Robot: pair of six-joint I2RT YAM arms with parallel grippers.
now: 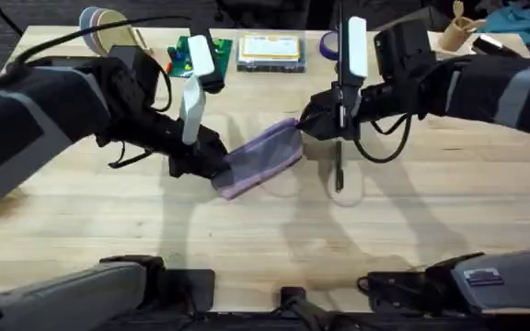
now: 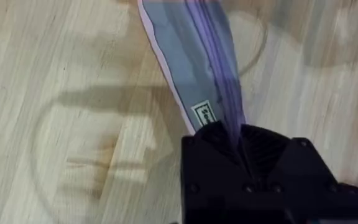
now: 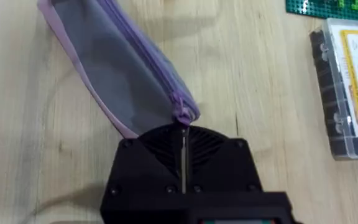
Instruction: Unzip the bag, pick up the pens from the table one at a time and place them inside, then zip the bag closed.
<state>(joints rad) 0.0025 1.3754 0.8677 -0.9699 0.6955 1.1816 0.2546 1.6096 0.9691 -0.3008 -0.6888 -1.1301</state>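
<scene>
The lavender bag (image 1: 260,156) lies slanted in the middle of the table (image 1: 274,230), stretched between both grippers. My left gripper (image 1: 208,164) is shut on the bag's lower left end; in the left wrist view the bag (image 2: 191,56) runs away from the left gripper (image 2: 238,134). My right gripper (image 1: 307,119) is shut on the upper right end, and the right wrist view shows the right gripper (image 3: 184,127) pinching the bag (image 3: 117,68) at the zipper's end. The zipper looks closed along its visible length. One slim black pen (image 1: 339,170) lies on the table just right of the bag, below my right gripper.
Along the far edge stand a clear box with a yellow label (image 1: 270,51) (image 3: 350,93), a green studded plate (image 1: 187,51) (image 3: 328,6), a purple tape roll (image 1: 328,43), round discs (image 1: 104,23) and a wooden cup (image 1: 454,32). Bare wood spreads in front of the bag.
</scene>
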